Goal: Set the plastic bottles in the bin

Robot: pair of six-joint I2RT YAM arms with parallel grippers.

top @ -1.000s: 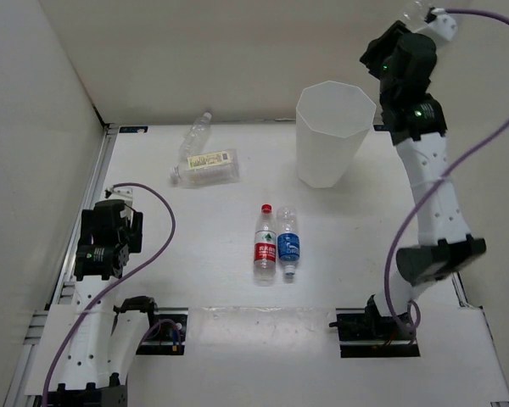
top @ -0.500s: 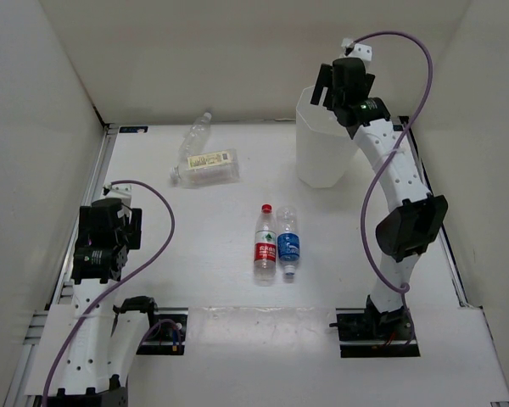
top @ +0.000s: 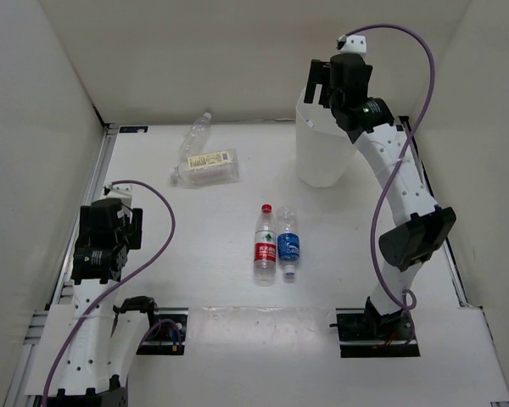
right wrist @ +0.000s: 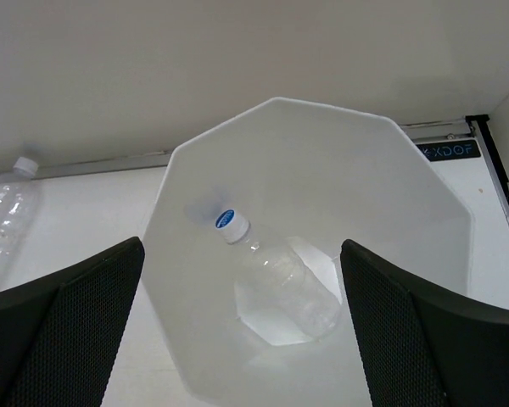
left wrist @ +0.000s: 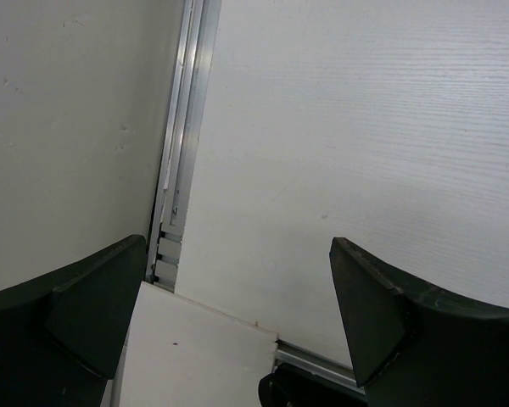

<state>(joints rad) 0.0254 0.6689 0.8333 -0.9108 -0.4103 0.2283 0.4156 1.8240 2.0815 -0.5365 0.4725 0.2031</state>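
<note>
The bin [top: 321, 163] stands at the back right, a tall white faceted container. My right gripper [top: 317, 83] hangs open just above its rim. The right wrist view looks down into the bin [right wrist: 424, 203], where an unlabelled clear bottle [right wrist: 284, 280] leans inside, free of my right gripper [right wrist: 242, 254]. On the table lie a red-labelled bottle [top: 265, 244] and a blue-labelled bottle [top: 288, 246] side by side, with a yellowish-labelled bottle [top: 206, 167] and an unlabelled bottle [top: 196, 136] at the back left. My left gripper [top: 109, 227] is open and empty at the far left.
White walls close in the back and both sides. A metal rail [left wrist: 176, 161] runs along the table's left edge, right under my left gripper [left wrist: 237, 280]. The unlabelled back-left bottle [right wrist: 7, 212] shows left of the bin in the right wrist view.
My right arm swung down from high at the back right to over the bin. Its jaws opened and let go of a clear bottle, which now lies in the bin. The left arm stayed still.
</note>
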